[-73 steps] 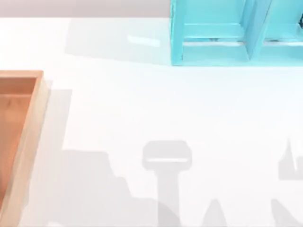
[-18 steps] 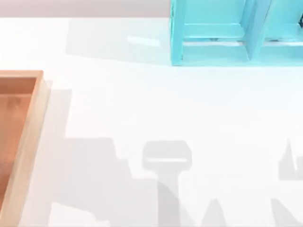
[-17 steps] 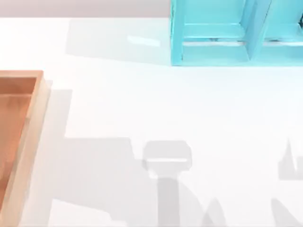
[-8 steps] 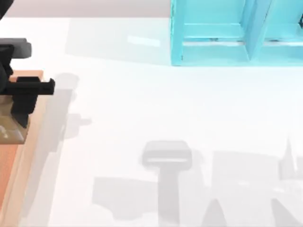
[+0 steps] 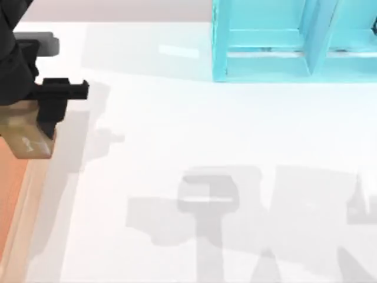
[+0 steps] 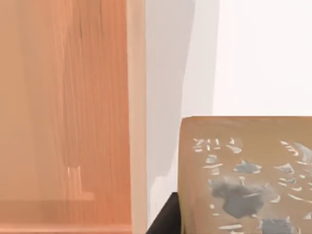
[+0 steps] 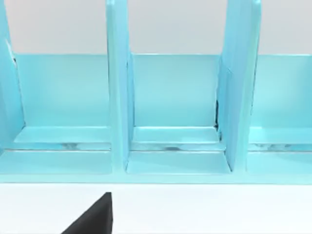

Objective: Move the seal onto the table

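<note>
Top view — seal point(image 5: 28, 134) over tray point(image 5: 15, 194)

**Count of things on view**

There is one seal point(image 5: 27, 134), a tan-brown block with pale flecks on one face. One left gripper point(image 5: 41, 115) is in sight in the top view. There is one wooden tray point(image 5: 15, 194), orange-brown, at the left side. There is one turquoise shelf unit point(image 5: 294, 41) at the far edge; the right wrist view shows two upright dividers in it and three compartments between and beside them. There is one white table point(image 5: 206, 130) beneath all of these.
</note>
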